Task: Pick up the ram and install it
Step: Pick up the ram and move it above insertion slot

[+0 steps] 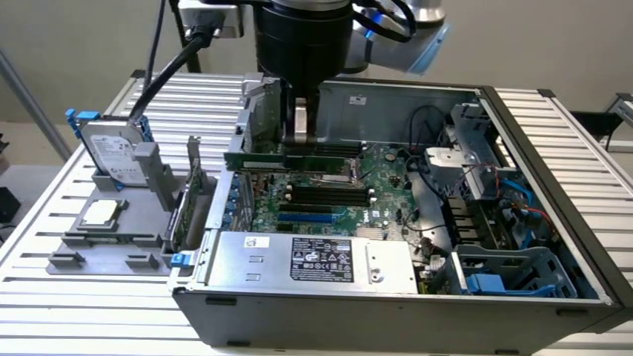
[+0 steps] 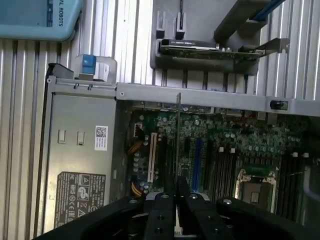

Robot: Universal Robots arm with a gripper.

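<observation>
Black gripper (image 2: 176,202), clenched on the ram (image 2: 178,130), holds it edge-down above the motherboard (image 2: 260,145), clear of the black memory slots (image 2: 222,167); done well, I judge, the stick meets one slot parallel, centred, notch aligned, pressed evenly at both ends.

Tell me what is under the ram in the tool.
The motherboard inside the open case, with black memory slots and a blue slot showing. The strip of board directly beneath the ram is covered by it and the tool.
</observation>
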